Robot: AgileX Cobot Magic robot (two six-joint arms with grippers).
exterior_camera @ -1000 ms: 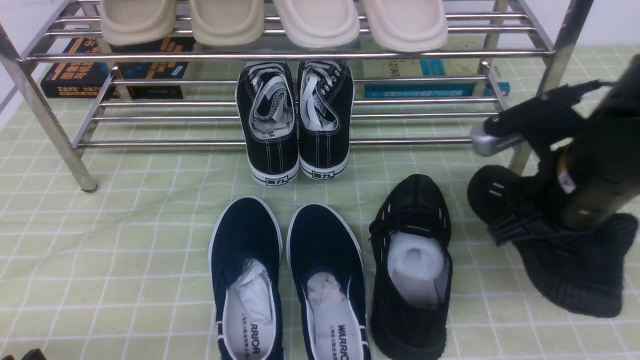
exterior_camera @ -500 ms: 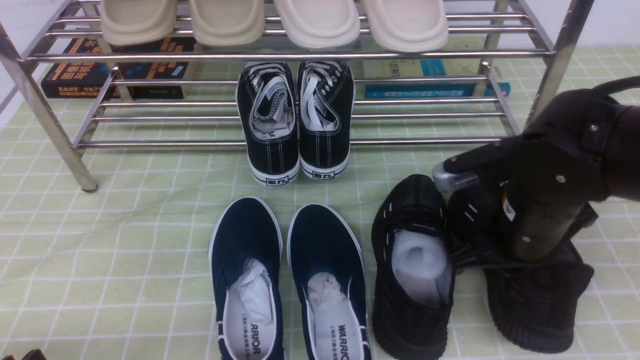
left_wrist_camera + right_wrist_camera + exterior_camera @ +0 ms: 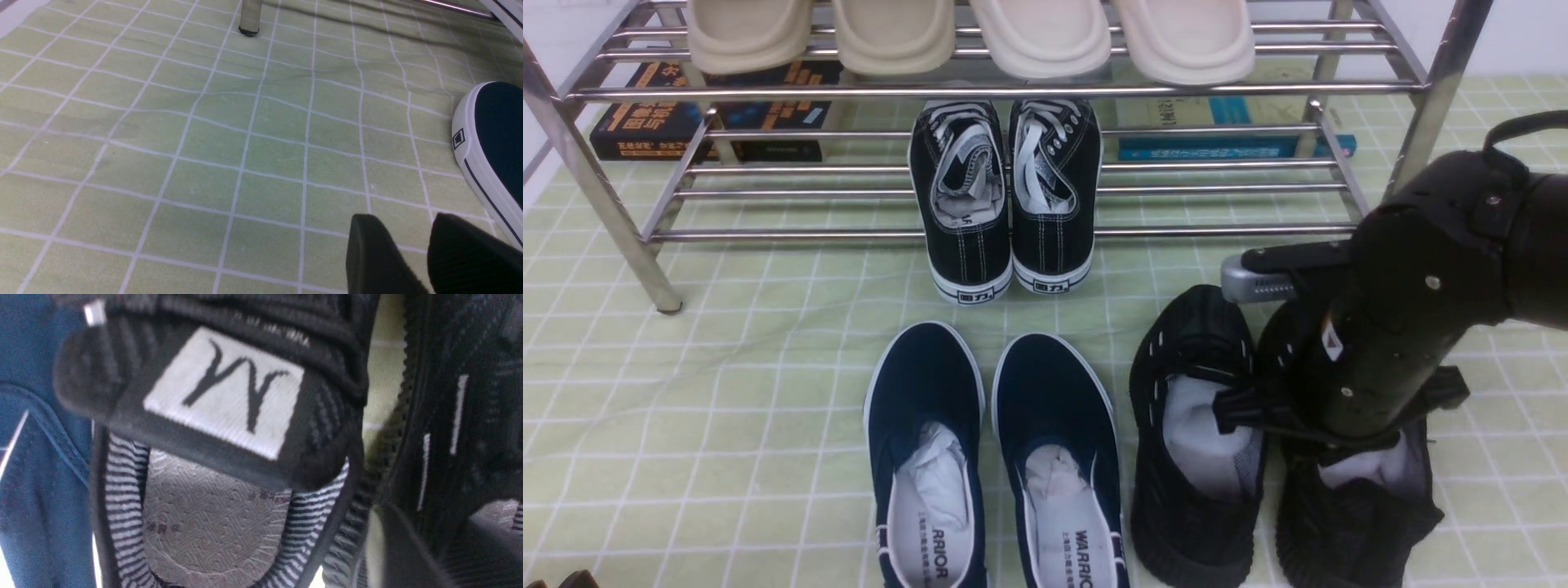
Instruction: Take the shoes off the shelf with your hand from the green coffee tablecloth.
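Finding the shoes [image 3: 1194,506] off the shelf [image 3: 980,91] and lying just beside each other on the cloth [image 3: 727,392] covering the desk, toes pointing toward the shelf, right of the navy slip-ons [image 3: 1054,425]. Reaching in from the right with the right gripper [image 3: 1282,318], leaning down over the right-hand shoe [image 3: 1356,531] and hiding most of its top. Sticking the grey-tipped wrist camera out leftward above the toes of the pair. Hiding the fingers behind arm and shoe, so not telling whether the right jaws are standing apart or clamping the shoe. Looking from the right wrist straight onto a black tongue [image 3: 122,375] bearing a white label [image 3: 224,392], very close and blurred. Hanging the left gripper [image 3: 408,232] low over bare cloth near the toe of one slip-on, jaws standing a little apart with nothing between them. Carrying black lace-ups [image 3: 1005,204] on the shelf's lower tier, heels overhanging the front bar, and beige slippers [image 3: 1045,37] on the upper tier. Showing books [image 3: 662,122] lying on the cloth behind the shelf.
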